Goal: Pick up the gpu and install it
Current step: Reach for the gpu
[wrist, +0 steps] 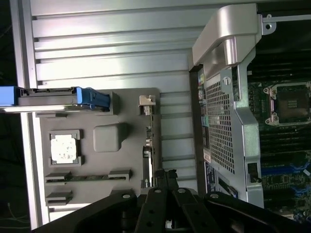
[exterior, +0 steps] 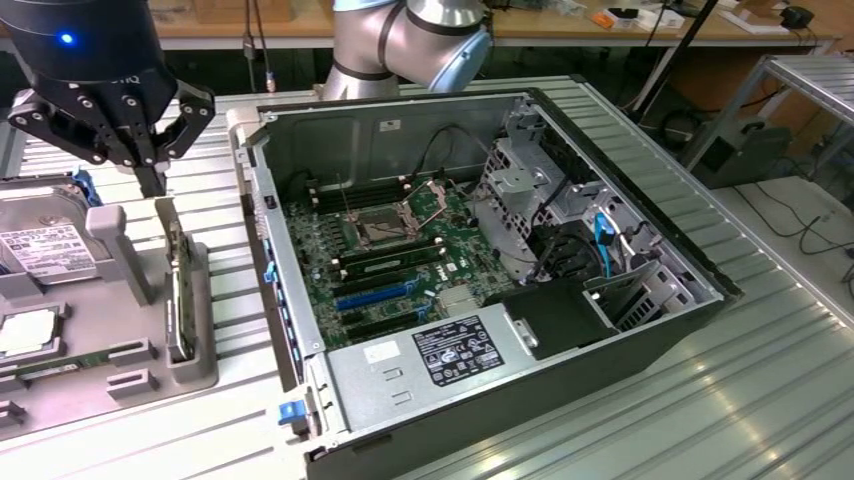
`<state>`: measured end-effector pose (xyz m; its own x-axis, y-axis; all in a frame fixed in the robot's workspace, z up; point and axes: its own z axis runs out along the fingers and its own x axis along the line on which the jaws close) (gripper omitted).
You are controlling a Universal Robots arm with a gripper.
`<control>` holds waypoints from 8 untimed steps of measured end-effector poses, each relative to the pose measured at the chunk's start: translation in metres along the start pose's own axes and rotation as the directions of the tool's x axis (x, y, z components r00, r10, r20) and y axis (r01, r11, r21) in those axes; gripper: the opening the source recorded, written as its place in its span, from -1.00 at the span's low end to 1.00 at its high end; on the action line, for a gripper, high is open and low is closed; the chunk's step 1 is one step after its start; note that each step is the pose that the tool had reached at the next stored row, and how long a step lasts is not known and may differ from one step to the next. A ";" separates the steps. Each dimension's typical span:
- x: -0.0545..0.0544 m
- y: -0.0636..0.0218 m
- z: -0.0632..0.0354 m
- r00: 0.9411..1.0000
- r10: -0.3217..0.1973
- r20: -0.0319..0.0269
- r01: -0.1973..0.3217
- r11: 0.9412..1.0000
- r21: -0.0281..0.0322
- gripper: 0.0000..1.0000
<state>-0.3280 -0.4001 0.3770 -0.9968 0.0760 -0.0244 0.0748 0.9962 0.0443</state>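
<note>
A ribbed metal table (exterior: 747, 380) carries a grey parts tray (exterior: 187, 375) at the exterior view's left and an open computer case (exterior: 374, 130) beside it.

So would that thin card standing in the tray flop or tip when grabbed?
The gpu looks like a rigid board, probably stiff and light. Standing on edge in the tray, it might tip if nudged sideways.

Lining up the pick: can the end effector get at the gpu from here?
Probably yes: the end effector hangs close above the gpu, which stands on edge in the gray tray, nothing between them. Its jaws are shut, though.
</note>
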 end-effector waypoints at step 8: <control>0.008 -0.0007 0.0004 1.000 0.000 0.000 0.000 1.000 0.000 -0.80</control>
<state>-0.3359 -0.4002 0.3763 -0.9968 0.0759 -0.0245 0.0748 0.9962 0.0444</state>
